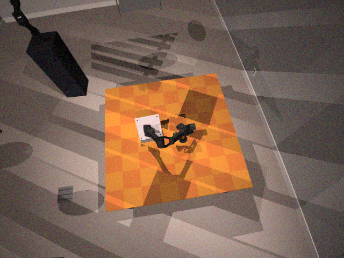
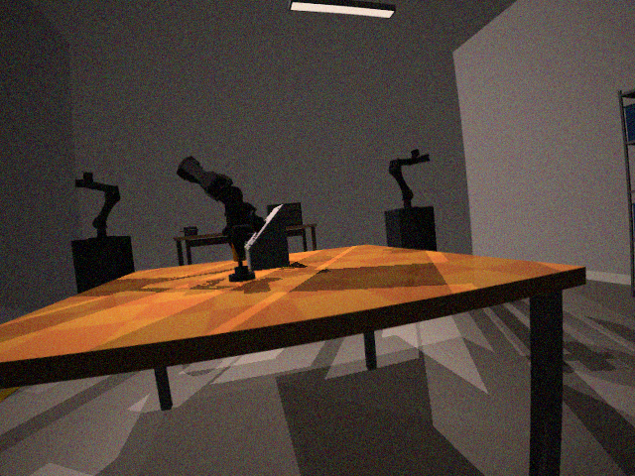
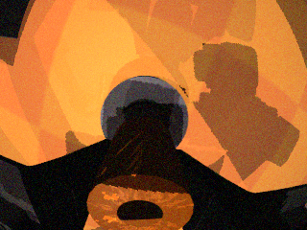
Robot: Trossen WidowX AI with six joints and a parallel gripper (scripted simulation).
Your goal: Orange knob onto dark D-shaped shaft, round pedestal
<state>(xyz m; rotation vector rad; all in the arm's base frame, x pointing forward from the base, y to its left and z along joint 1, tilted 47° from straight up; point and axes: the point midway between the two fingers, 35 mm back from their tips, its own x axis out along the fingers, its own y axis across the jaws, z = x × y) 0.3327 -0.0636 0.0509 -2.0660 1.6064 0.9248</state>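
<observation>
The claw (image 1: 181,134) (image 2: 237,251) (image 3: 142,151) is clenched on the orange knob (image 3: 140,183), and its dark fingers run in from either side. The knob's holed face is turned toward the wrist camera, at a slant, so its rim shows as a broad oval. The hole's straight edge lies along the bottom of the wrist view, its rounded edge toward the pedestal (image 1: 183,140) (image 2: 241,275) (image 3: 144,86). The knob's long axis seems to run lengthwise with the claw, though darkness hides its body. The pedestal stands on the table just below the claw, round and bluish from the wrist; whether the knob touches the shaft I can't make out.

Beside the claw, the arm's base sits on a slanted white plate (image 1: 140,122) (image 2: 265,224). All around them spreads the table (image 1: 122,172) (image 2: 461,266) (image 3: 96,38), vivid orange checks crossed by hard-edged shadows and brighter streaks.

Farther out, the room is dim: grey walls, a floor (image 1: 50,172) (image 2: 230,424) cut by pale patches and shadows. Beyond the claw in the outside view, two more arms (image 2: 106,204) (image 2: 400,177) stand on black blocks, a bench (image 2: 207,239) between them, and a strip light (image 2: 341,9) glows overhead.
</observation>
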